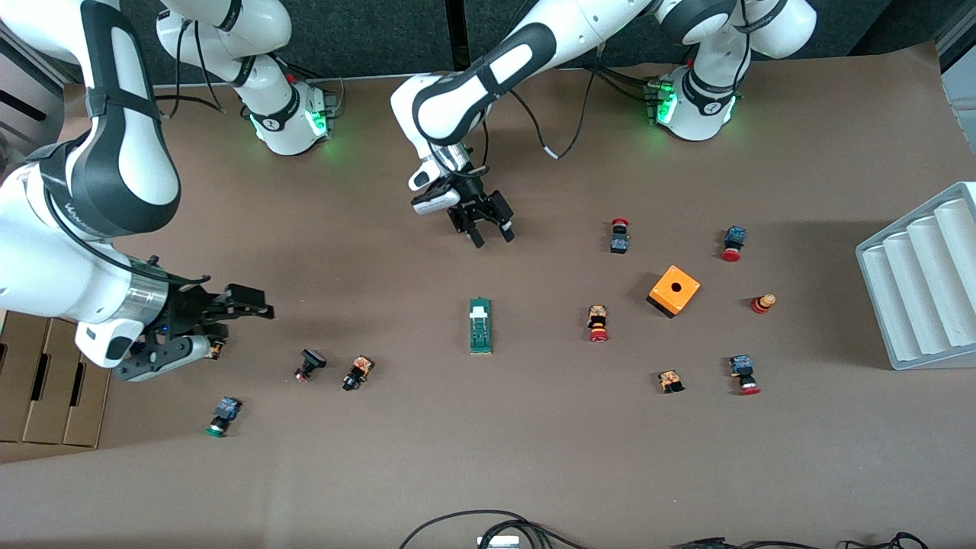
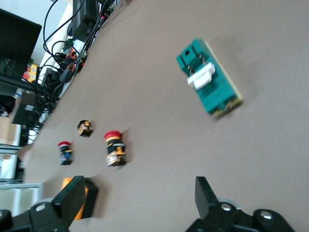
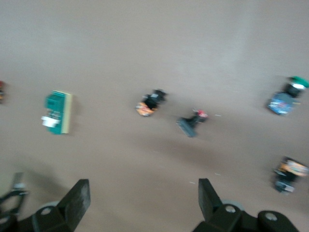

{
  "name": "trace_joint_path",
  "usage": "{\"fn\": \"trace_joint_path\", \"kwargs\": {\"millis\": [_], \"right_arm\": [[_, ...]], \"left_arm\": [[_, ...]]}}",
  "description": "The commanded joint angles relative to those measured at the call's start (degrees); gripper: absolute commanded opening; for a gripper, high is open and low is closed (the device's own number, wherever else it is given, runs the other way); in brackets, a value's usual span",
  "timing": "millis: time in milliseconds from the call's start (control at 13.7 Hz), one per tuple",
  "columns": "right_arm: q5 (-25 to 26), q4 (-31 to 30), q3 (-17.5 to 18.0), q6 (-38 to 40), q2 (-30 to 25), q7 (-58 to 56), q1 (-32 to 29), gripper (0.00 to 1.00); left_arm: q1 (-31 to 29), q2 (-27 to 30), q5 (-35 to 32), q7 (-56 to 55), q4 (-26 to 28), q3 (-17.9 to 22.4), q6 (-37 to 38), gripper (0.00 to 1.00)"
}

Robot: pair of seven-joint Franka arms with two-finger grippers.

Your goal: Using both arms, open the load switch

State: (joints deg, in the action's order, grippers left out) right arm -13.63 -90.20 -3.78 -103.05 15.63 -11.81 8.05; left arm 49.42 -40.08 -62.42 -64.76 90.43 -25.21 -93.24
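While the slim dark-green rectangular load switch (image 1: 480,325) with its white plastic piece lies flat and untouched at the middle of the front view, both my claws hang empty above the brown paper-covered table (image 1: 488,473). It rests lengthwise, white piece toward my bases. I judge it light, rigid and smooth-sided, likely to skate on the paper if pushed from one end only; the white piece looks like the thin part, so I would not squeeze hard there. My plan: pinch the green body across its long sides with one claw to pin it, and work the white piece with the other.

My left gripper (image 1: 488,232), fingers spread apart, hovers above the switch in that view, over bare table toward my bases. My right gripper (image 1: 229,320), also spread wide and holding nothing, sits at the middle left of the frame, over a small push button.

Around the switch, well apart from it: a black push button (image 1: 358,372) and a black-capped one (image 1: 309,364) lower left, a red-capped push button (image 1: 598,323) beside it at right, then the orange cube with a hole (image 1: 674,290) and a grey ribbed tray (image 1: 923,286) at the right edge.
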Motion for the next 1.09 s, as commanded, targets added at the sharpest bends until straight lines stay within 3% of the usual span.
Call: {"fn": "trace_joint_path", "kwargs": {"millis": [0,146,292,656,802,1021], "right_arm": [[6.66,-0.76,0.53,-0.04,-2.09,-0.41,-1.45,1.00],[10.71,-0.33,0.35,0.74,-2.97,-0.24,-1.81,1.00],[11.08,0.99,-1.66,3.20,-3.59,-0.23,-2.16,1.00],[11.60,1.43,-2.72,11.27,-10.08,0.20,-2.34,1.00],[11.52,1.35,-5.35,13.83,-11.23,0.20,-3.04,1.00],[11.08,1.43,-6.33,13.50,-10.10,0.64,-3.04,1.00]], "left_arm": [[-0.28,3.51,4.14,10.67,0.45,-0.28,2.54,1.00],[-1.24,6.15,7.39,20.41,0.36,0.07,2.54,1.00],[-5.97,8.69,11.42,30.44,0.02,-0.19,2.37,1.00],[-16.17,10.99,26.44,50.22,-7.97,-0.19,1.84,1.00],[-21.44,11.69,31.28,56.12,-10.08,-0.37,1.75,1.00],[-29.35,15.02,42.43,58.00,-11.15,-0.28,1.66,1.00]]}}
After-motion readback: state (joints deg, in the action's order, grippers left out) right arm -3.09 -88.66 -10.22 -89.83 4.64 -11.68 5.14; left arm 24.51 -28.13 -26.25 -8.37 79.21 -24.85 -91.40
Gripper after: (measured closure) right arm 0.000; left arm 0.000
